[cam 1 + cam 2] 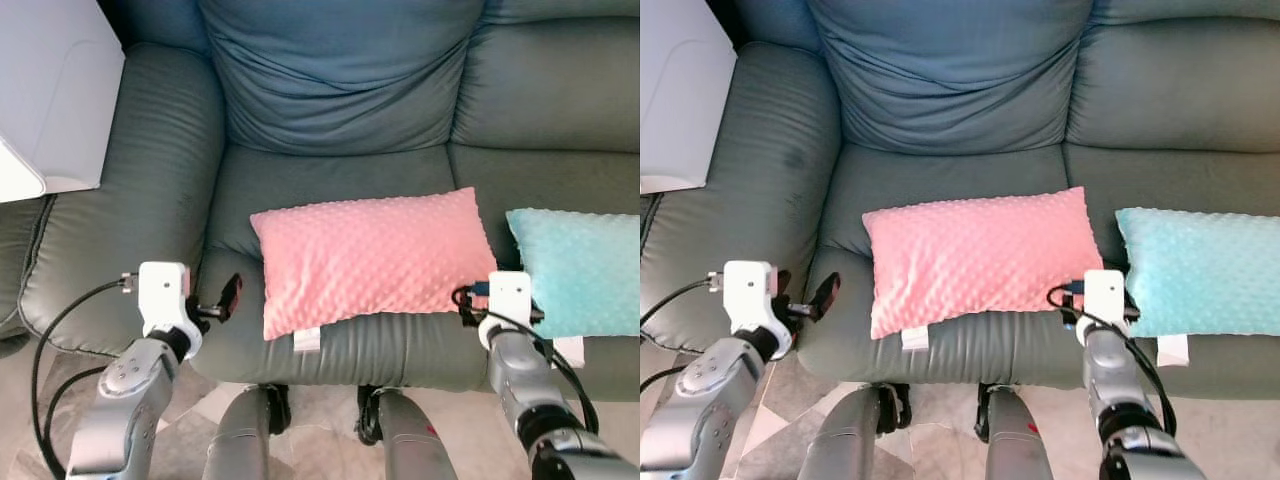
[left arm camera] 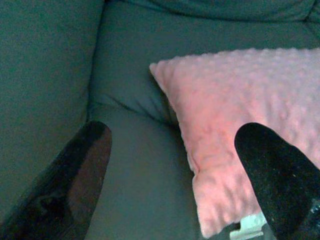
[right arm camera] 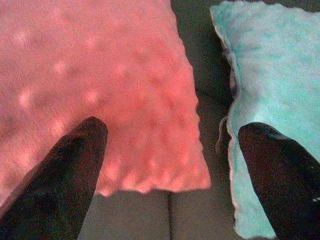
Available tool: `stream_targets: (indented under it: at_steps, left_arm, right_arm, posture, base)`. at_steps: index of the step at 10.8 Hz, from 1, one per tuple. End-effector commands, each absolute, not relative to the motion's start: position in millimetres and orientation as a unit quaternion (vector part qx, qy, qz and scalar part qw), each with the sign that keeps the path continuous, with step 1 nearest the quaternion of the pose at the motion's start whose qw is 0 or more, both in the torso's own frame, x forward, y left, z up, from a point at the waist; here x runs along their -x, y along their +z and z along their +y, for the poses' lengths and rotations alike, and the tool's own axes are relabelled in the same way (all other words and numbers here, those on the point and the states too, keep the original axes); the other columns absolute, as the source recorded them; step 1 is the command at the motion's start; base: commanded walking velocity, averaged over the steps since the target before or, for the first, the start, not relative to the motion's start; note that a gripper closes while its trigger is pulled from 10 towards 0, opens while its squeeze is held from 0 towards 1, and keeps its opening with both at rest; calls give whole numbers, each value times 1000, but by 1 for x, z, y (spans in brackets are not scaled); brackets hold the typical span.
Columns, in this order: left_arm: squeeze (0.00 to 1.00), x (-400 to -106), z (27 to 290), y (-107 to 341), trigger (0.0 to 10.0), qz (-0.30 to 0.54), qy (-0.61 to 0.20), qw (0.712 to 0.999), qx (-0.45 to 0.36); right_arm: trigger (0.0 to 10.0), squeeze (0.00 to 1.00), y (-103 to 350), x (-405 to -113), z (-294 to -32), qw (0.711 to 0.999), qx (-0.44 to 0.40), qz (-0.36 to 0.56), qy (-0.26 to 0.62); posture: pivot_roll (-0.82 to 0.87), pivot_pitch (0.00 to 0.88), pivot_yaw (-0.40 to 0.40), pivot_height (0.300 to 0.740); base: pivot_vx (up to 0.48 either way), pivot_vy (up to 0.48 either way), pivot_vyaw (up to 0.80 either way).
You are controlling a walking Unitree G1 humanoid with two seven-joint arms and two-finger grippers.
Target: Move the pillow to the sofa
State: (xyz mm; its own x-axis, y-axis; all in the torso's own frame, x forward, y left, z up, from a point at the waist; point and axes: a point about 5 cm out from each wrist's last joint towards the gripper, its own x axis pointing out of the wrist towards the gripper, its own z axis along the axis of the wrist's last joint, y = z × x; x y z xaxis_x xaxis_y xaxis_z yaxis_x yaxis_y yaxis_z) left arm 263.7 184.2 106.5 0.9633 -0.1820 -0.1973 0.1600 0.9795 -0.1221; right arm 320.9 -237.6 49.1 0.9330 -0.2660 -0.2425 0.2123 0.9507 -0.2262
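The pink pillow [image 1: 372, 258] is lying flat on the seat cushion of the grey-green sofa [image 1: 330, 90], near the front edge of the seat. It is rectangular, covered in a soft fabric raised in small dots, and is sitting slightly askew, its left end angled toward the front and its right end a little further back. A small white tag [image 1: 307, 339] is hanging from its front left corner over the seat's front edge. Its right end is resting near the seam between two seat cushions. The sofa's padded backrest is rising behind it, and a broad armrest is flanking the seat on the left.
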Motion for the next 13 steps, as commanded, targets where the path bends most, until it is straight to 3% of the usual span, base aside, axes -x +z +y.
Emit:
stream_targets:
  at_steps: [1, 13]
  left_arm:
    - [0, -257, 191, 103, 10000, 118, -81, 988, 52]
    - [0, -259, 197, 109, 10000, 122, -73, 989, 46]
  right_arm:
    - [10000, 0, 36, -311, -240, 975, 87, 163, -127]
    - [10000, 0, 31, -317, -209, 982, -11, 167, -88]
  posture:
    - [83, 442, 71, 740]
    - [105, 432, 89, 740]
  base:
    - [0, 0, 0]
    - [0, 0, 0]
